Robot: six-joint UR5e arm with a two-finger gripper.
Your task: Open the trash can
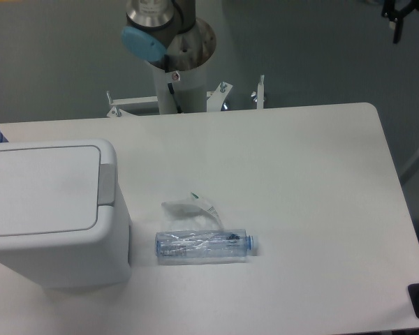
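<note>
White and boxy, the trash can [52,213] sits nearest the camera at the left edge of the table [300,174], close to the front left corner. It is by far the largest thing there. Its flat rectangular lid [40,187] lies shut, and a grey push tab [107,183] runs along the lid's right side, facing the middle of the table.

Just to the right of the trash can, a clear crushed plastic bottle [202,246] lies on its side, its cap end pointing right. A torn scrap of its label [192,206] lies just behind it.

At the far edge stands the robot arm's base column [173,70], with a blue-capped joint [145,43] above. The gripper is out of view, so whether its fingers are spread or closed cannot be told.

Opening has not begun. To do it well, the fingertips would likely need to come down squarely on the grey tab, pressing straight down rather than on the lid panel, and staying clear of the bottle. A push too near the can's right wall might shove the whole can instead of releasing the lid.

The table is plain white with rounded corners, evenly lit. Beyond it is a grey-blue floor. Dark equipment shows at the top right corner of the view.
</note>
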